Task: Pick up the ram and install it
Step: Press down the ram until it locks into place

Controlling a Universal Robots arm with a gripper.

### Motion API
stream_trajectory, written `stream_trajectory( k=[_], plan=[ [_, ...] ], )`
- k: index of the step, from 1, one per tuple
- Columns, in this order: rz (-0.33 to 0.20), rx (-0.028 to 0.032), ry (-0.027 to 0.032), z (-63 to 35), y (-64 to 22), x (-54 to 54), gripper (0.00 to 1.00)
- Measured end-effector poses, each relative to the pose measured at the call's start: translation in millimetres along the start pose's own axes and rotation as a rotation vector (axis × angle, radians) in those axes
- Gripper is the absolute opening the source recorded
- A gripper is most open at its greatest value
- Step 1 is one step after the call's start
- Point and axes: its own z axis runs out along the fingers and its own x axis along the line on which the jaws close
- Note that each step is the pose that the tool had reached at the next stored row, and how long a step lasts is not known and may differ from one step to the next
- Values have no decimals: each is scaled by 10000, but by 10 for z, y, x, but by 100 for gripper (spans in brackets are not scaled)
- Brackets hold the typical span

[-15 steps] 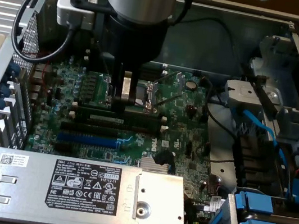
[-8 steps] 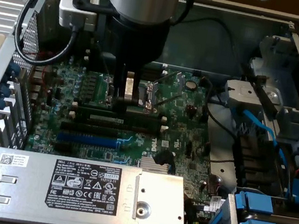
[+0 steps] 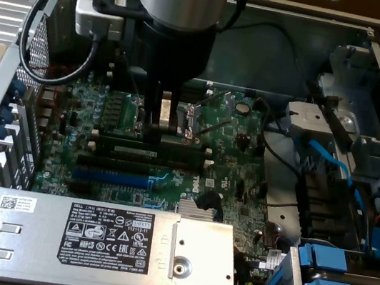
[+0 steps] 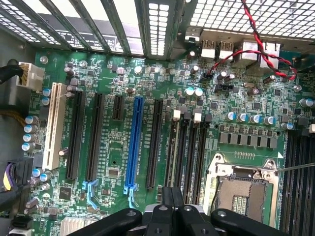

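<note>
Open computer case with green motherboard point(image 3: 230, 163); arm lowered over the board, gripper point(image 3: 161, 125) just beside the CPU socket point(image 3: 197, 118), on the exterior view's near side of it; fingers point(image 3: 165, 113) pressed close together on the upper edge of the ram point(image 3: 152, 152), a dark stick standing upright in the black slots point(image 3: 139, 167) directly below the gripper. Blue slot point(image 3: 108, 177) lies just beyond those slots, toward the labelled metal cover point(image 3: 95, 239). In the wrist view, gripper point(image 4: 172, 209) over black slots point(image 4: 189, 157), between the blue slot point(image 4: 133, 147) and the socket point(image 4: 243, 189); whether the ram is fully seated cannot be told.
</note>
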Motion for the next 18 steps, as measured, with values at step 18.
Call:
stream_trajectory(
  k=[18],
  plan=[
    [-1524,-6,51,0,0,1,11]
  ],
)
